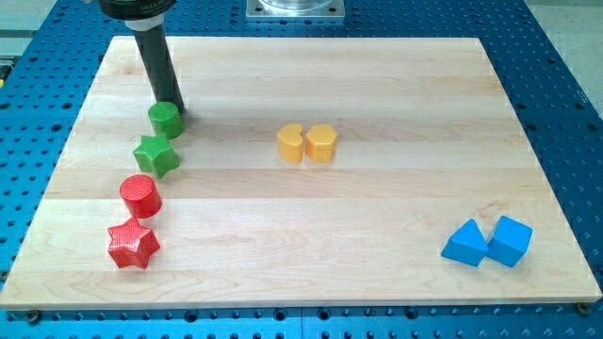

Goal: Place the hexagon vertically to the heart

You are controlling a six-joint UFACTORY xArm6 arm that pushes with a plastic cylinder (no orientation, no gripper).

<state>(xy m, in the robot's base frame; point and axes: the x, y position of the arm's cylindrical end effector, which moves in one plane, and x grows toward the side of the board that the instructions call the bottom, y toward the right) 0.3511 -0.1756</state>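
Over to mid-board for the yellow hexagon [321, 143], snug beside the yellow heart [291, 143] on the view's right. Looks small, stiff and light: likely slides freely on the wooden board [396, 235] and spins if nudged off-centre. Best pushed square on 1 flat side. No fingers here, only a rod. My tip [175, 111] well apart at the view's upper left, against the green cylinder [165, 120], leaning slightly.

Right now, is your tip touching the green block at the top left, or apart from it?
Touching, as far as I can tell: my tip sits against the upper edge of the green cylinder, with no gap visible between them.
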